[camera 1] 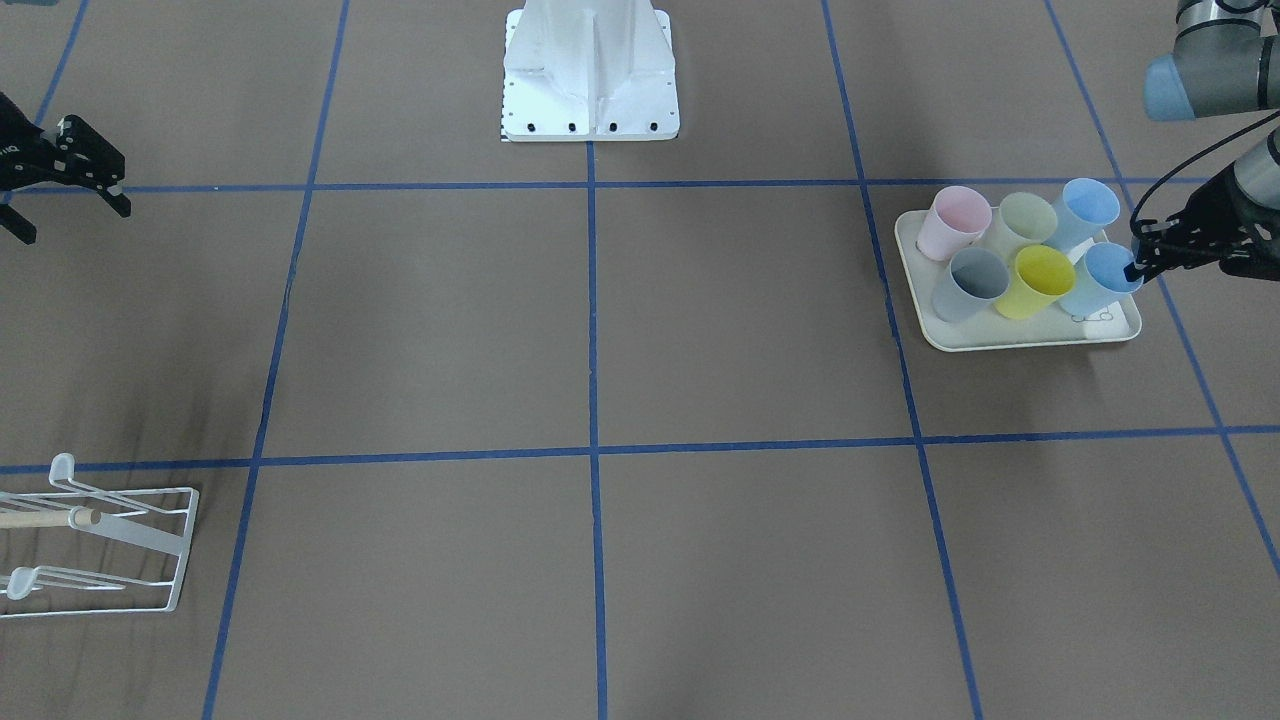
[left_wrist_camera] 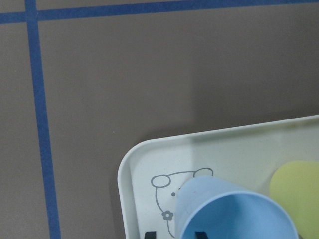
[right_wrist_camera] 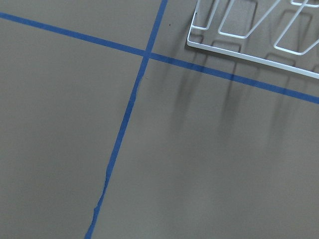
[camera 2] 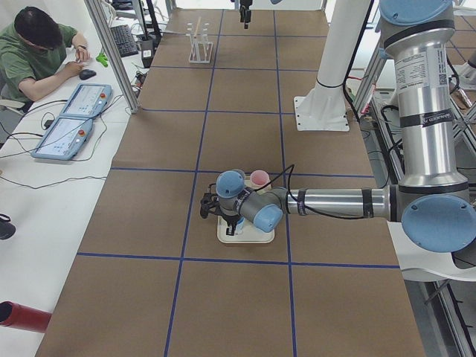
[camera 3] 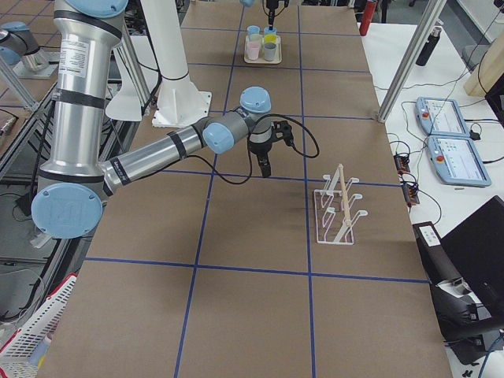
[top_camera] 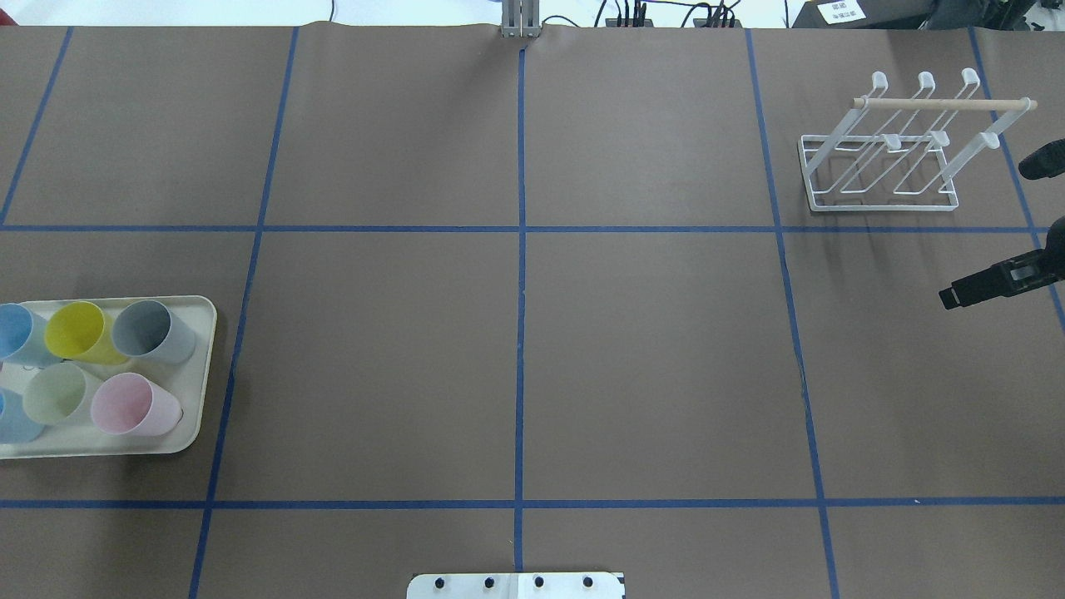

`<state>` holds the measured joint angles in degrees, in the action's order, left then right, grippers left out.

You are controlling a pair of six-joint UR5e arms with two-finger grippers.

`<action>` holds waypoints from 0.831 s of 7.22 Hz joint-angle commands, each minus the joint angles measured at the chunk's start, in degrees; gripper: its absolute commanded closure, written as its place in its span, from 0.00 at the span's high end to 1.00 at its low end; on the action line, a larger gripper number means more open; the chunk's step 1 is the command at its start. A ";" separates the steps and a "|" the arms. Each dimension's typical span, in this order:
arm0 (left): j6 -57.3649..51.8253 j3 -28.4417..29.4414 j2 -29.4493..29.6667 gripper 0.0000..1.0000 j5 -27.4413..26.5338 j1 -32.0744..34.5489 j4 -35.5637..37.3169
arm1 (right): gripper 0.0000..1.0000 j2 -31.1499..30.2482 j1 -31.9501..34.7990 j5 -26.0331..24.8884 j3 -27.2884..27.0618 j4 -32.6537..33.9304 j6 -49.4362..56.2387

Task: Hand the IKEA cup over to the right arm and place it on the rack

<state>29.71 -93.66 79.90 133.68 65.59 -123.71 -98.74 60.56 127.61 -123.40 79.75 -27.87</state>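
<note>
Several pastel cups stand on a cream tray (camera 1: 1000, 340) (top_camera: 200, 374). My left gripper (camera 1: 1140, 268) is at the rim of the blue cup (camera 1: 1105, 275) (left_wrist_camera: 234, 214) in the tray's corner. It is closing. One fingertip (left_wrist_camera: 148, 234) is outside the cup wall and the other is inside. The white wire rack (top_camera: 882, 158) (camera 1: 100, 550) (camera 3: 339, 209) stands with nothing on its prongs at the far right of the table. My right gripper (camera 1: 75, 225) (top_camera: 986, 233) hovers near it, open and holding nothing.
The other cups are yellow (camera 1: 1040, 280), grey (camera 1: 975, 283), pink (camera 1: 952, 222), pale green (camera 1: 1025, 220) and a second blue (camera 1: 1085, 210), packed close together. The robot's white base (camera 1: 590, 80) sits at the table's middle edge. A person sits at a side bench (camera 2: 37, 52).
</note>
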 commanded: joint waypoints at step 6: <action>-2.01 -0.29 0.96 0.00 3.96 9.01 2.33 | 1.00 3.19 0.00 -1.21 0.35 -0.12 -0.08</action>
<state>28.57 -93.76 80.82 138.33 71.69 -121.98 -96.58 60.56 127.13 -123.22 79.63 -27.94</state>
